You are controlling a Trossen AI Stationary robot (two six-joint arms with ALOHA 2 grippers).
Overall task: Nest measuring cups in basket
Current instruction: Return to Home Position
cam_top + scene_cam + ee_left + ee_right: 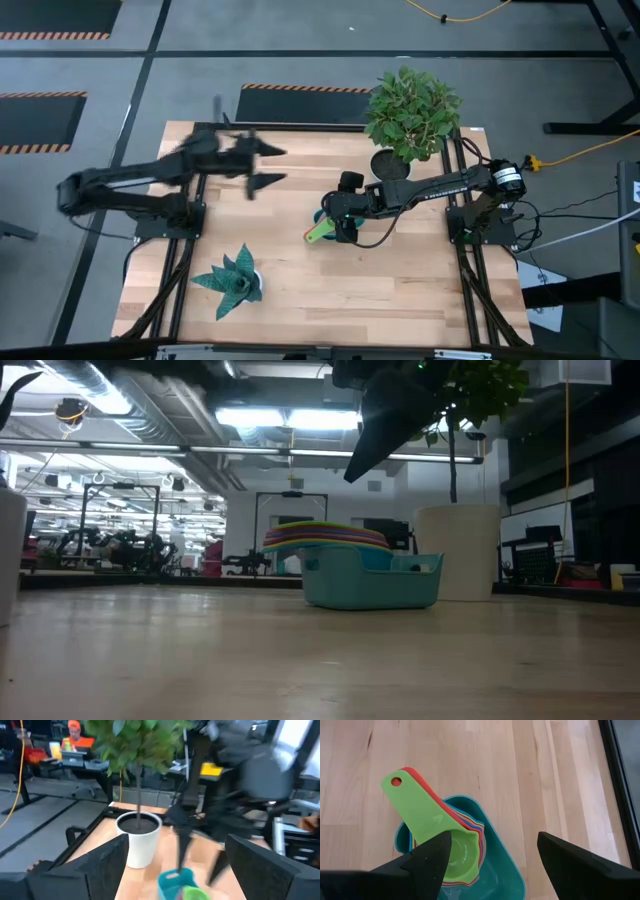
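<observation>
Pale wooden tabletop (485, 750) lies under my right claw (494, 840), whose fingers stand wide apart and grip nothing. Directly below it, between the fingers, the nested measuring cups (467, 832) sit in the teal basket (502, 867), with the green cup (427, 815) on top and its handle jutting over the rim. Farther off, my left claw (268, 166) hangs spread and empty, well apart from it.

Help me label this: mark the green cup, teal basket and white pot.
green cup (421, 811): right wrist view, its handle
teal basket (370, 589): low view, front wall
white pot (139, 847): left wrist view, side wall
</observation>
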